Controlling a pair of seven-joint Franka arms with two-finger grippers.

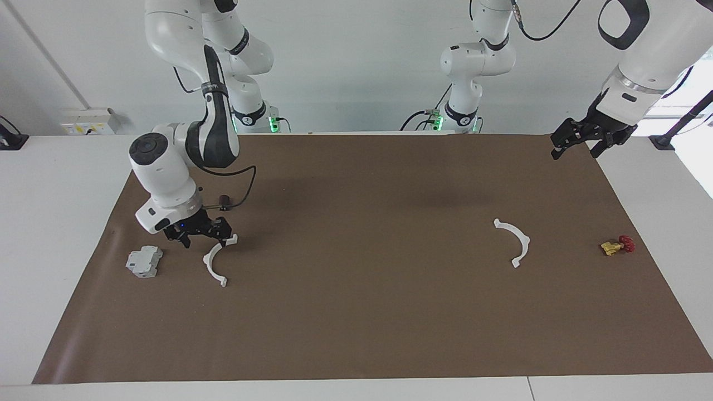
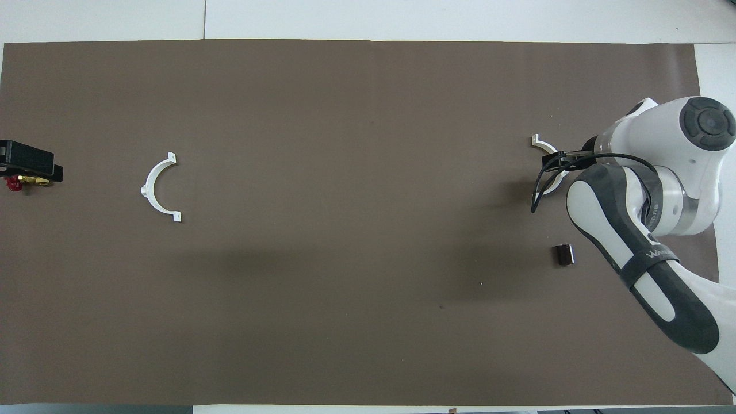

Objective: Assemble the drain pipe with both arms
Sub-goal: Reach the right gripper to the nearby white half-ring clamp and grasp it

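Observation:
Two white half-ring arcs of the drain pipe lie apart on the brown mat (image 1: 356, 323). One arc (image 1: 208, 262) lies toward the right arm's end, beside the grey block. My right gripper (image 1: 205, 239) is low above that arc's middle, open. In the overhead view the right arm hides part of this arc (image 2: 540, 144). The other arc (image 1: 526, 240) (image 2: 149, 179) lies free toward the left arm's end. My left gripper (image 1: 579, 146) (image 2: 29, 164) hangs open and empty, high over the mat's edge above the valve.
A grey boxy block (image 1: 143, 262) sits at the right arm's end of the mat, hidden under the arm in the overhead view. A small yellow valve with a red knob (image 1: 617, 245) (image 2: 17, 183) lies at the left arm's end. White table surrounds the mat.

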